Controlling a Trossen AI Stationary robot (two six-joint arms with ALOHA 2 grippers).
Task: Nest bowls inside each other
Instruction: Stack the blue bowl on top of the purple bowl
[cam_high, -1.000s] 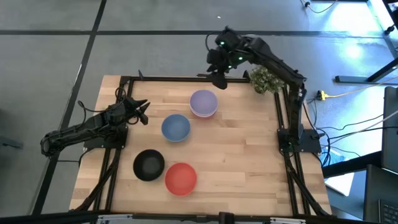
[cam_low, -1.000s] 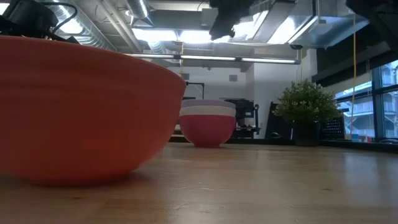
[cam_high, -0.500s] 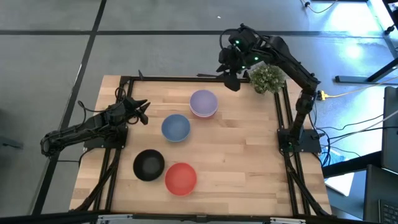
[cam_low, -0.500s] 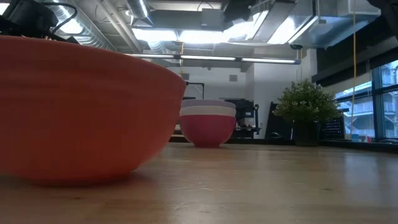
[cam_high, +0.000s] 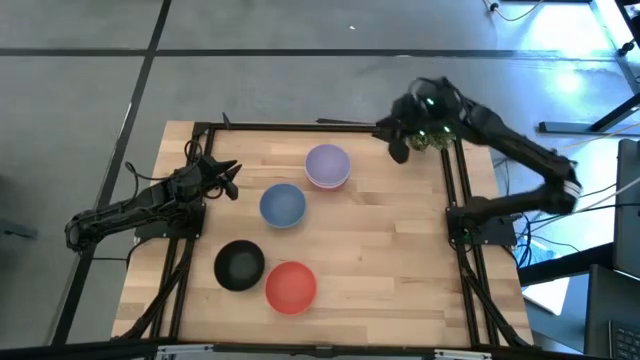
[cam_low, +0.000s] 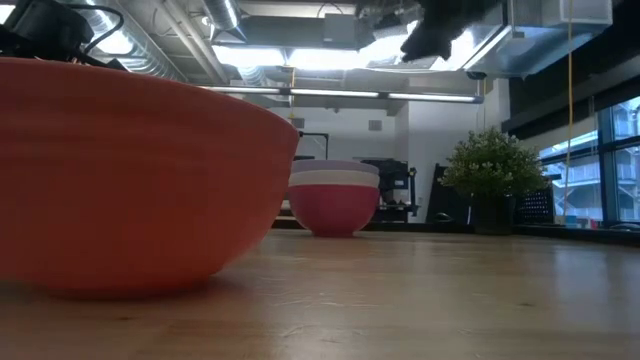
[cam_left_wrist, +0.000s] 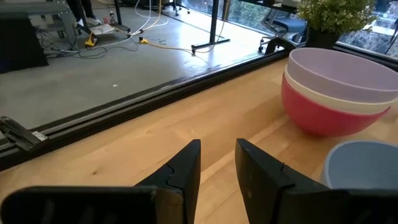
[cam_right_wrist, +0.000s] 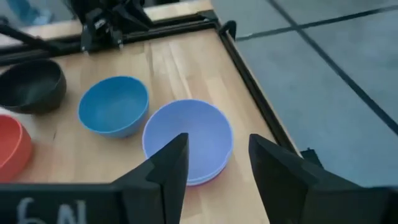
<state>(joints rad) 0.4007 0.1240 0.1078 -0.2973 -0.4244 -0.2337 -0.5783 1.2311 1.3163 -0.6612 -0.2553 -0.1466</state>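
Stack: round lavender bowl (cam_high: 327, 162) sits inside a white bowl (cam_left_wrist: 348, 99), which sits inside a crimson-pink bowl (cam_left_wrist: 320, 117); 3 nested, upright, on the far middle of the light wooden tabletop (cam_high: 390, 250). From above only the lavender one and a thin pale/pink edge show.
Blue bowl: round plain blue bowl (cam_high: 283, 205) stands alone, just beside the stack, toward the left arm and nearer the front; apart from it, not touching.
Black bowl: round black bowl (cam_high: 240, 265) at front left, alone, upright.
Red-orange bowl: round red-orange bowl (cam_high: 291, 286) just beside the black one; can't tell if rims touch. Fills the near left of the low view.
Right hand (cam_high: 398, 150): up in the air over the far right corner of the tabletop, near the green potted plant (cam_high: 432, 138), well apart from the stack. Fingers spread w/ a clear gap in the wrist view, holding nothing; lavender bowl shows below btwn them.
Left hand (cam_high: 228, 180): low over the left edge of the tabletop, pointing toward the stack & blue bowl, near but not touching either. Fingers apart w/ a narrow gap, holding nothing.
Plant: at the far right corner, partly under the right arm.
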